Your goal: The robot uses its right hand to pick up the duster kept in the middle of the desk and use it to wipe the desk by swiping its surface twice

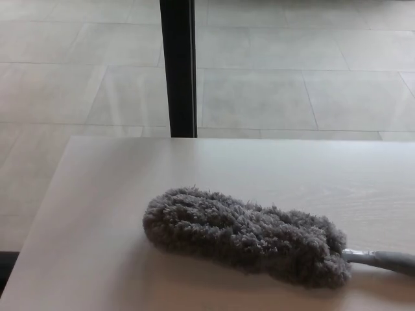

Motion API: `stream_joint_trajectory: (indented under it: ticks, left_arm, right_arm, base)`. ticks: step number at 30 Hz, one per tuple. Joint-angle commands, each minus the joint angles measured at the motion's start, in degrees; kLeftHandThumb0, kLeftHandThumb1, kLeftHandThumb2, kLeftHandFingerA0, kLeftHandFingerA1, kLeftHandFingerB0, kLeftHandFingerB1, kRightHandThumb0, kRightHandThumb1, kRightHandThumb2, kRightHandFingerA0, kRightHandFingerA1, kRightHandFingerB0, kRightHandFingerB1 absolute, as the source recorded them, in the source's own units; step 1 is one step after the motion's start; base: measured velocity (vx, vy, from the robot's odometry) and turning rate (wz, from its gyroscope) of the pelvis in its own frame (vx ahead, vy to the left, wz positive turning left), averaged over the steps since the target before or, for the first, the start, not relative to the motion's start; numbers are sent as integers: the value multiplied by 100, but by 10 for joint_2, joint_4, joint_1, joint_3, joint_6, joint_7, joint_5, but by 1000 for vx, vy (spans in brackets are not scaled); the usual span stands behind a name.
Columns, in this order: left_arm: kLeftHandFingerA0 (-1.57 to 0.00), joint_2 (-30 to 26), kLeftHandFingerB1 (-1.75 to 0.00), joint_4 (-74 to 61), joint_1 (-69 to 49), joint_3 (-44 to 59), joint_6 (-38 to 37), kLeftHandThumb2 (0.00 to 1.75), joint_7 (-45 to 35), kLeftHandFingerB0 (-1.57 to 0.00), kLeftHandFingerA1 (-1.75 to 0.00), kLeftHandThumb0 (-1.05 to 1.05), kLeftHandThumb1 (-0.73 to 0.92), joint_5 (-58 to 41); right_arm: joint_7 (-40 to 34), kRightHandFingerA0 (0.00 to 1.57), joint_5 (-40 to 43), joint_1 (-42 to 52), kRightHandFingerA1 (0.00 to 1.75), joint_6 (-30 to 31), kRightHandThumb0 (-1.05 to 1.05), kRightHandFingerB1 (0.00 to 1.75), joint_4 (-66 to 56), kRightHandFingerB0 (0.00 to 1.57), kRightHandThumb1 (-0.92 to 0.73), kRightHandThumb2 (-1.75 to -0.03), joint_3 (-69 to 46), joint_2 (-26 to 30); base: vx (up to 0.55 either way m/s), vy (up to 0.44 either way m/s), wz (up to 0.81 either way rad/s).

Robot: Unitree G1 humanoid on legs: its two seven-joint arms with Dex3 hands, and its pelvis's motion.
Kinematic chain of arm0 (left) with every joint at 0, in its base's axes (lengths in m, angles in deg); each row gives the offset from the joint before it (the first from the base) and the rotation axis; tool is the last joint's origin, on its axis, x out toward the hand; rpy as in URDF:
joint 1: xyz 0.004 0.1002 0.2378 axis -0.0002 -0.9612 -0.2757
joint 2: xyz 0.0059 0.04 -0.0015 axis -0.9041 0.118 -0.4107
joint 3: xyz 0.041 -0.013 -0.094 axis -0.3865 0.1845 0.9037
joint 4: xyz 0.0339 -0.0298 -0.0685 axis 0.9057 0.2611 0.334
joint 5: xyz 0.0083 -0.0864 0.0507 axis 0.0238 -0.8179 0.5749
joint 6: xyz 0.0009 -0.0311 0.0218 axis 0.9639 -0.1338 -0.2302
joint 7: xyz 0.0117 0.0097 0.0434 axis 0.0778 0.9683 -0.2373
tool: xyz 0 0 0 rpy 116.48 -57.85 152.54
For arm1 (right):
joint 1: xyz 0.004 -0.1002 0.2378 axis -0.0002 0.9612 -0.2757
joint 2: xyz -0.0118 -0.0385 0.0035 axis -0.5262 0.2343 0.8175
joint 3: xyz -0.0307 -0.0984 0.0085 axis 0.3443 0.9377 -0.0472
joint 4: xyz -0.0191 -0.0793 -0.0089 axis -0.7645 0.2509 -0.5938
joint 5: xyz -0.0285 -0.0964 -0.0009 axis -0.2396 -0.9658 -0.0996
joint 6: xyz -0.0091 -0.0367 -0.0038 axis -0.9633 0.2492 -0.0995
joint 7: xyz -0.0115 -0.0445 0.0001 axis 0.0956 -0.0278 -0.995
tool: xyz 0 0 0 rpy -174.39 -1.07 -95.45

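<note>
A: Pale wood-grain desk (130, 194), tiled floor behind, black upright post (178, 65) beyond the far edge. Fluffy grey microfibre duster (243, 236) lies flat on the desk, well on the near side of the post and a little to its right. Thin grey handle (382, 260) leaves the duster's right end and runs out of frame.

B: Hands?

A: Neither shows. No forearm, no fingers, so nothing to say of the left or right hand being open, closed or gripping. Pose of either arm can't be read.

B: Then the step in hand is the pick-up.

A: My judgement too: nothing begun. The duster sits untouched, pile undisturbed.

B: How should the right hand take it?

A: By the handle, not the fluff. The handle points toward the robot's right, which suits that arm. Best to come in low from that side, fingers spread, and close around the shaft just beside the duster head, where the handle lies almost on the desk.

B: Risks?

A: Shaft is slim and lies flat, so thick fingers may skid it along the smooth top. Grabbing the pile instead would give a soft hold and a poor wiping angle. Bare desk left of the duster offers room for both swipes.
</note>
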Motion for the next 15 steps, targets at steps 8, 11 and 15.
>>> stream_joint_trajectory:
  ticks: [8,11,15]
  left_arm:
    - [-23,-33,-75,54,34,98,48,121,-118,-9,-85,-73,62,-103]
    - [-21,-35,-123,55,38,100,47,67,-119,-13,-138,-94,88,-99]
    - [-28,-35,-125,54,41,89,35,67,-115,-14,-138,-95,89,-85]
  right_arm:
    - [13,12,185,-197,65,37,-90,45,-169,9,-89,-67,-164,119]
    - [25,4,184,-225,56,31,-38,53,-198,0,-48,-110,-161,115]
    - [36,12,150,-339,56,53,-86,40,-354,13,-85,-66,-55,118]
  base:
    - [0,0,0]
    - [0,0,0]
    - [0,0,0]
